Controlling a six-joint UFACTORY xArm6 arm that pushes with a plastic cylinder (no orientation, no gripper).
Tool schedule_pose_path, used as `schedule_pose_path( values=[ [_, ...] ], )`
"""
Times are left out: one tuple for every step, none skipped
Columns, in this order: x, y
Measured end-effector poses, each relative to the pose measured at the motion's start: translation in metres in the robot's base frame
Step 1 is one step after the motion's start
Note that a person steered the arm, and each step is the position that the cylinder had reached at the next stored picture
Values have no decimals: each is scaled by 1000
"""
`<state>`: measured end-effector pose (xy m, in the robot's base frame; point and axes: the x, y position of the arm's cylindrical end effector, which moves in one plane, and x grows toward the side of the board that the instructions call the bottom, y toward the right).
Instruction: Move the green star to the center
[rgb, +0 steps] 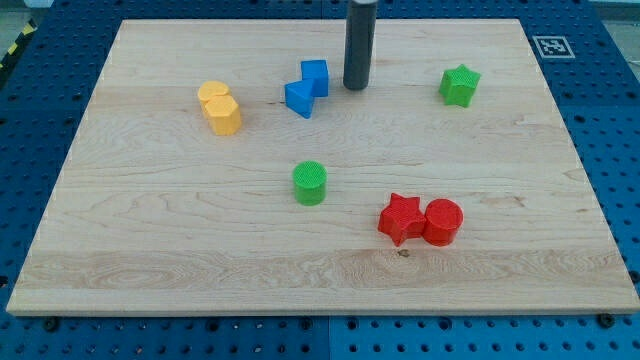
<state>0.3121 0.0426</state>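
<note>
The green star (459, 85) lies near the view's top right of the wooden board (150, 240). My tip (357, 87) stands at the view's top centre, well to the left of the green star and apart from it. It is just right of the blue cube (315, 77), with a small gap. A blue triangle-like block (298, 98) touches the cube's lower left. A green cylinder (310, 183) stands near the board's middle.
Two yellow blocks (219, 107) sit touching each other at the view's left. A red star (401, 218) and a red cylinder (443, 221) sit side by side at the lower right. The board lies on a blue pegboard table (610, 110).
</note>
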Motion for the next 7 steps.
schedule_pose_path(
  values=[
    [-32, 33],
    [-36, 108],
    [-16, 123],
    [-12, 122],
    [-4, 144],
    [8, 187],
    [22, 187]
  ],
)
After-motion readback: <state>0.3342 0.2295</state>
